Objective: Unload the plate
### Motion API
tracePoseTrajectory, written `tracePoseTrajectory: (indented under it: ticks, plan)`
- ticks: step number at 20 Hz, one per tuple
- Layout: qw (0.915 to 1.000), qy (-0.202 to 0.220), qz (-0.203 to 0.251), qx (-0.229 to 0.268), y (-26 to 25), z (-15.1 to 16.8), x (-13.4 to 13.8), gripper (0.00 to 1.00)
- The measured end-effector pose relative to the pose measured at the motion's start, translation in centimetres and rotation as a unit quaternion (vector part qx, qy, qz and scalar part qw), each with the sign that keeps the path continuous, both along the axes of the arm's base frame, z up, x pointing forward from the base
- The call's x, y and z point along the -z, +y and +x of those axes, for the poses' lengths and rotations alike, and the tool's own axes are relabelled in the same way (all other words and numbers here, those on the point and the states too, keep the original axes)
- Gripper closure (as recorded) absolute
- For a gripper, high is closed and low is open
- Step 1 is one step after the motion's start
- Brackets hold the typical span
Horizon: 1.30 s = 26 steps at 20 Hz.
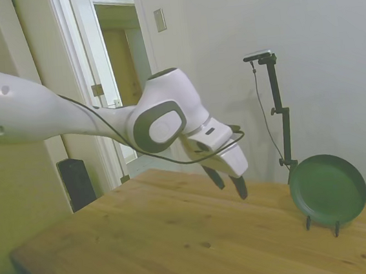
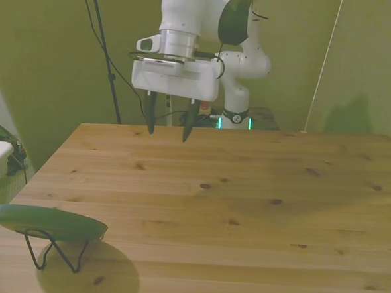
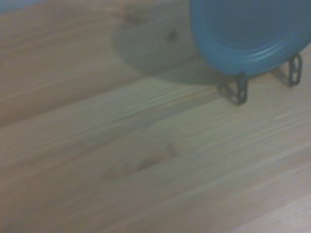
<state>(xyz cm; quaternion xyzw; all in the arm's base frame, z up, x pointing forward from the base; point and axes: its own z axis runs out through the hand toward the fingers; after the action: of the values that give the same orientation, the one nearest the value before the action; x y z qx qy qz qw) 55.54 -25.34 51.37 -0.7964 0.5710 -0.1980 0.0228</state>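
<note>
A round dark green plate [image 1: 328, 189] stood propped nearly upright on a thin black wire stand [image 1: 321, 222] on the wooden table [image 1: 180, 241]. In the front view it sat at the table's near corner on the front view's left [image 2: 50, 222], seen edge-on above the stand's wire legs [image 2: 55, 251]. The wrist view showed part of the plate [image 3: 248, 29], tinted blue, on the stand. The white arm's gripper [image 1: 229, 182] hovered above the table, well apart from the plate, empty, its two dark fingers [image 2: 150, 114] spread apart and pointing down.
</note>
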Motion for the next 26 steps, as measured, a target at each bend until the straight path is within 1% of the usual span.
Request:
tracePoseTrajectory:
  ticks: [4, 5, 6, 7, 8, 12, 17, 21, 26]
  plan:
    - [0.9996, -0.009, -0.017, 0.021, -3.2, 2.6, -0.2, 0.00]
    - [0.9996, -0.009, -0.017, 0.022, -3.4, 3.1, -0.2, 0.00]
    - [0.9997, -0.010, -0.016, 0.019, -3.1, 3.8, -0.8, 0.00]
    - [0.9996, -0.012, -0.016, 0.018, -3.0, 3.9, -0.8, 0.00]
    - [0.9995, -0.022, -0.017, 0.017, -2.8, 4.1, -0.8, 0.00]
    - [0.9952, -0.090, -0.008, 0.038, -1.3, 5.8, -0.3, 0.00]
    - [0.9876, -0.141, -0.002, 0.068, -2.1, 8.6, 0.1, 0.00]
    - [0.9826, -0.167, -0.014, 0.080, -3.6, 11.2, 0.5, 0.00]
    - [0.9783, -0.189, -0.036, 0.075, -4.9, 13.6, 2.0, 0.00]
